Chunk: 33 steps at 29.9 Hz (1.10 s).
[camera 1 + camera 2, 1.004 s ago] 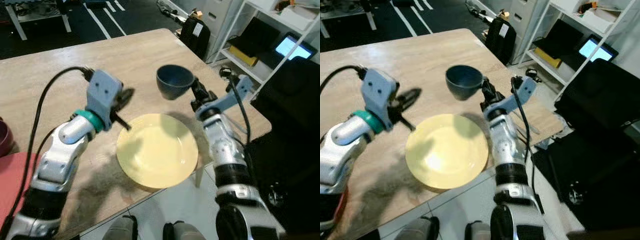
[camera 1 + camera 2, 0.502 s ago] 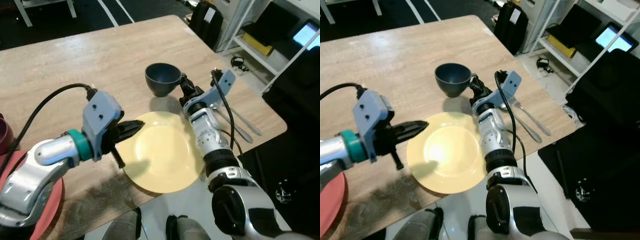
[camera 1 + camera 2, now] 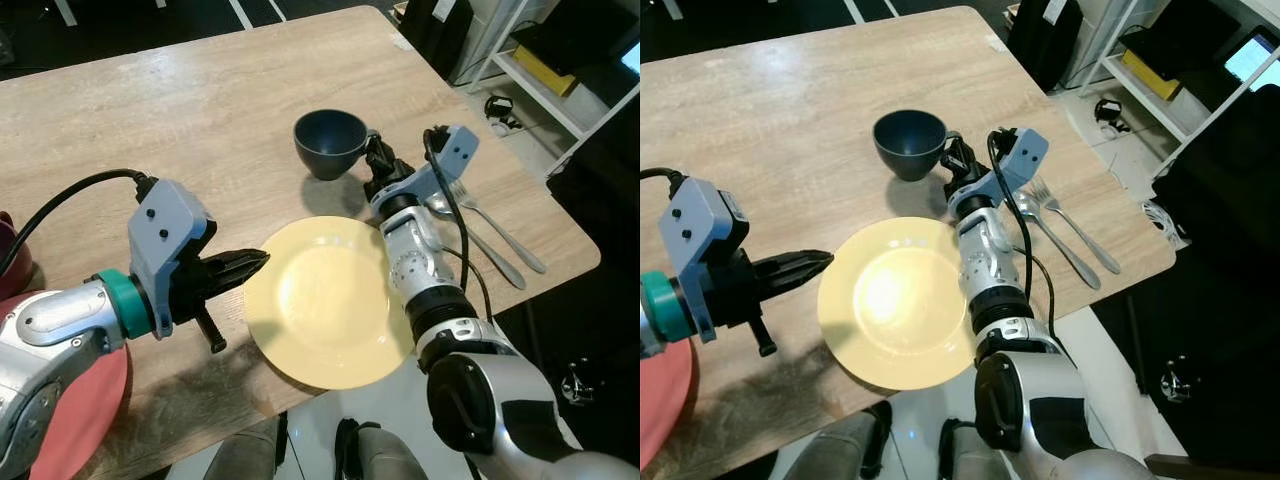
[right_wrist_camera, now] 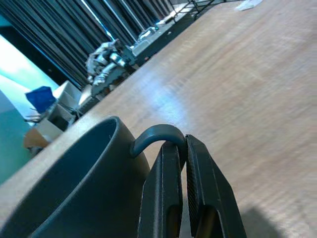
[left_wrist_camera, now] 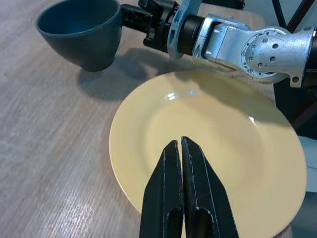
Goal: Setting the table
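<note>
A dark blue cup (image 3: pixel 330 143) is held upright just above the wooden table (image 3: pixel 180 110), just beyond a yellow plate (image 3: pixel 325 300) near the front edge. My right gripper (image 3: pixel 372 152) is shut on the cup's handle (image 4: pixel 157 133), reaching in from the right. The left gripper (image 3: pixel 262 259) is shut with nothing in it. It lies low and level, and its fingertips (image 5: pixel 172 145) point across the plate's left rim (image 5: pixel 119 163). A fork (image 3: pixel 497 227) and a spoon (image 3: pixel 470 238) lie side by side right of the plate.
A red plate (image 3: pixel 85 410) sits at the front left corner, partly under my left arm. The table's right edge (image 3: pixel 560 215) drops off to a floor with a white shelf (image 3: pixel 560 90) and dark bags. My left arm's black cable (image 3: pixel 70 200) arcs over the table.
The right gripper has lowered the cup towards the table but still holds it in the air. My left gripper has dropped from above the table to the plate's left rim. The camera has tilted too.
</note>
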### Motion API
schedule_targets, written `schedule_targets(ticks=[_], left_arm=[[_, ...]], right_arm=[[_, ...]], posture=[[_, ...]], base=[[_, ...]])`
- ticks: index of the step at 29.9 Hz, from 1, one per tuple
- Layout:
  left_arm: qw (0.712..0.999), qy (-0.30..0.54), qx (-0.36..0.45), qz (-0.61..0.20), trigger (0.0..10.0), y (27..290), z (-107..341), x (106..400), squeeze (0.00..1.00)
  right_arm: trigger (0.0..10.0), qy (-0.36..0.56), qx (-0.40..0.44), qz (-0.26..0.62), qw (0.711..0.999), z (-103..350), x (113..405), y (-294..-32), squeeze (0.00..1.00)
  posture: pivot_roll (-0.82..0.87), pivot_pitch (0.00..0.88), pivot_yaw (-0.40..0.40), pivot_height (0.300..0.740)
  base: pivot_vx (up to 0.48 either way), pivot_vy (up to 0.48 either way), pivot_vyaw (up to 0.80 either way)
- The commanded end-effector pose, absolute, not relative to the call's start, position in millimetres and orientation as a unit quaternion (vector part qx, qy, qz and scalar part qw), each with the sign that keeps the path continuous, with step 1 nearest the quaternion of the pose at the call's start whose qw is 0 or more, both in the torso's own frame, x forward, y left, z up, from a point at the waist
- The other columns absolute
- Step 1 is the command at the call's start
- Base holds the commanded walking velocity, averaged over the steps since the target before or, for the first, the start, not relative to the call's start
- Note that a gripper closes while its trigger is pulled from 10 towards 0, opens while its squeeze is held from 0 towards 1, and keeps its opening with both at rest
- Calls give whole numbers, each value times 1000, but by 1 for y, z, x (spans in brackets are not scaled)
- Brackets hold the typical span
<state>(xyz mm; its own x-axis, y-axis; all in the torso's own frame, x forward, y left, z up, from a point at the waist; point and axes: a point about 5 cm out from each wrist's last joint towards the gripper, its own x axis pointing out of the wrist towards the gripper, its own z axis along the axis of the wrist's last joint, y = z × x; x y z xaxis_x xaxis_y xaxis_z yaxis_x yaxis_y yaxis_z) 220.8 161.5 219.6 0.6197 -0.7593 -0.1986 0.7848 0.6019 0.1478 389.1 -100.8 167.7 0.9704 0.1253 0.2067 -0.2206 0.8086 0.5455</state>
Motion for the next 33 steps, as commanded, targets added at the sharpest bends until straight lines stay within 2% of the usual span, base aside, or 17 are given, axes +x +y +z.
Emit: schedule_targets(ticks=[1,13,14,18,21,26,28,29,30,31,33], left_arm=[[891,62,113,-436,10000,162,221,217,0],[890,68,100,-439,10000,159,221,219,0],[890,67,99,-439,10000,158,221,220,0],[890,65,97,-442,10000,155,220,222,0],[889,59,90,-445,10000,150,219,226,0],[894,52,90,-435,10000,149,219,230,0],[923,24,80,-376,10000,150,218,246,0],[923,24,80,-376,10000,150,218,246,0],[941,6,66,-331,10000,150,218,259,0],[941,6,66,-331,10000,150,218,259,0],[960,-4,50,-277,10000,151,215,272,0]], right_arm=[[10000,-82,286,92,950,167,389,-100,1000],[10000,-94,259,85,957,166,389,-109,1000],[10000,-95,254,82,959,166,389,-112,0],[10000,-99,239,71,963,164,389,-123,0],[10000,-111,215,53,969,161,385,-145,0],[10000,-130,202,44,970,164,382,-159,0],[10000,-193,157,33,968,181,364,-184,0],[10000,-193,157,33,968,181,364,-184,0],[10000,-236,119,28,964,196,345,-196,0],[10000,-236,119,28,964,196,345,-196,0],[10000,-269,82,23,959,211,320,-203,0]], posture=[[347,156,37,740],[317,137,35,740],[304,130,32,740],[286,124,29,740],[260,112,24,740],[240,100,19,740],[189,74,15,740],[189,74,15,740],[149,54,19,740],[149,54,19,740],[98,31,30,740]], base=[[0,0,0],[0,0,0],[0,0,0],[0,0,0],[0,0,0],[0,0,0],[0,0,0],[0,0,0],[0,0,0],[0,0,0],[0,0,0]])
